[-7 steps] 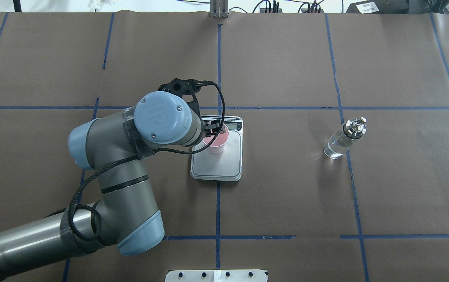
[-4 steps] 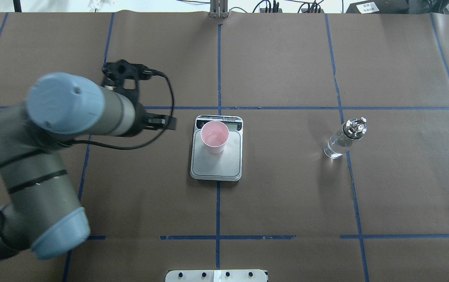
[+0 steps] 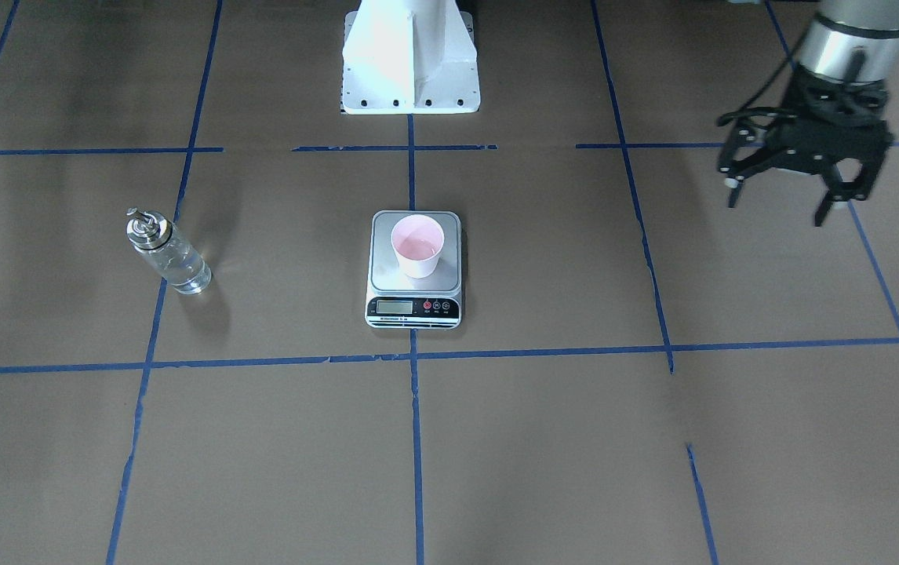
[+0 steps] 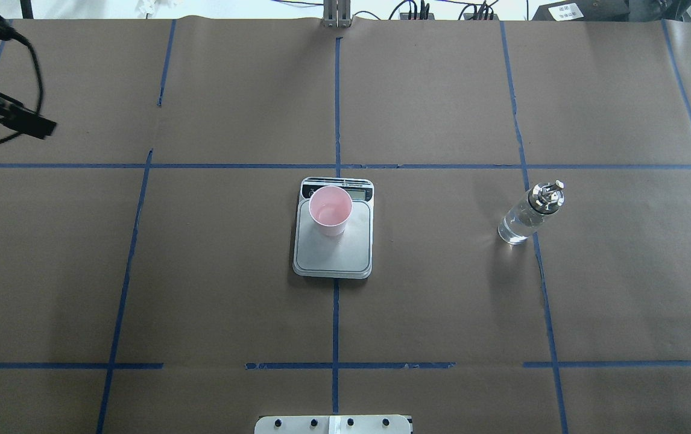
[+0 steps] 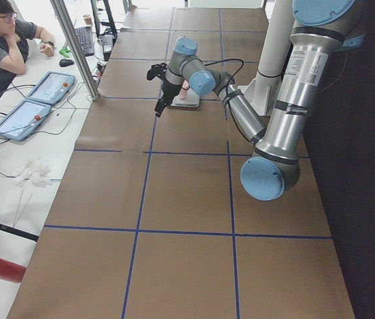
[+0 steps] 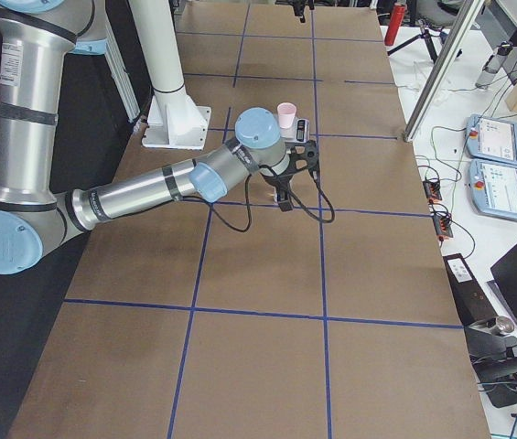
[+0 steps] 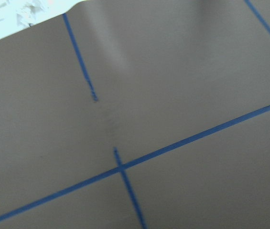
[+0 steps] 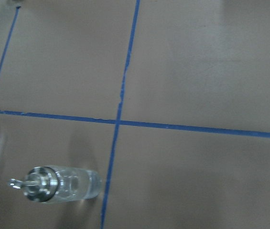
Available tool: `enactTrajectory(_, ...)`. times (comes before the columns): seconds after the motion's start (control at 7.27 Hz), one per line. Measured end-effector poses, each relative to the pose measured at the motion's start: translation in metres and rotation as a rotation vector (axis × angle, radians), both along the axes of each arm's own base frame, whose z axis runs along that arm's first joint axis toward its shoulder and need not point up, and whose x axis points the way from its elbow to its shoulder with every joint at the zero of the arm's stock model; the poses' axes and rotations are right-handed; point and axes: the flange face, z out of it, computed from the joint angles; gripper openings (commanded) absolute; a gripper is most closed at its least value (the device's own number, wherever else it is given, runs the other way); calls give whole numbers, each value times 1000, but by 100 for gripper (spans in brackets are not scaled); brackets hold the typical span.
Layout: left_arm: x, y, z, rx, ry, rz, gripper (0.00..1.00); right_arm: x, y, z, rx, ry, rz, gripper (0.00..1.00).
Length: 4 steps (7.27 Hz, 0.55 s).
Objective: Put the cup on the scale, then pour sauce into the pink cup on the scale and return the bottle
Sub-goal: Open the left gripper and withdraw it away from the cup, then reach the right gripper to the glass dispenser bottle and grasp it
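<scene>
Brown-papered table (image 4: 442, 301): cup (image 4: 330, 210) sits upright on the scale (image 4: 333, 259), bottle (image 4: 523, 216) well apart on the robot's right. Off to the side the left pincer (image 3: 776, 210) hangs open and empty; the right pincer (image 6: 284, 199) is empty too. I'd grab the glass mid-body, keeping it upright.

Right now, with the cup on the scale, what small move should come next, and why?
Probably the right arm should shift toward the bottle. The cup already stands on the scale, the left claw is open and far off, and the bottle sits low and off-centre in the right wrist view.
</scene>
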Motion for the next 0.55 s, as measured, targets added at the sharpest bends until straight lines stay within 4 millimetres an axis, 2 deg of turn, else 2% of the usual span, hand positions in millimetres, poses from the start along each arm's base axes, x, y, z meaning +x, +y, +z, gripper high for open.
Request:
enactTrajectory(0.28,-114,-32,77,14,-97,45,100,-77,18,-65,-36,-33,34,100)
enactTrajectory(0.41,-170,-42,116,27,-156,76,100,-127,32,-87,-41,-23,71,100)
enactTrajectory(0.55,-214,-44,149,17,-179,96,100,-176,52,-98,-26,1,113,100)
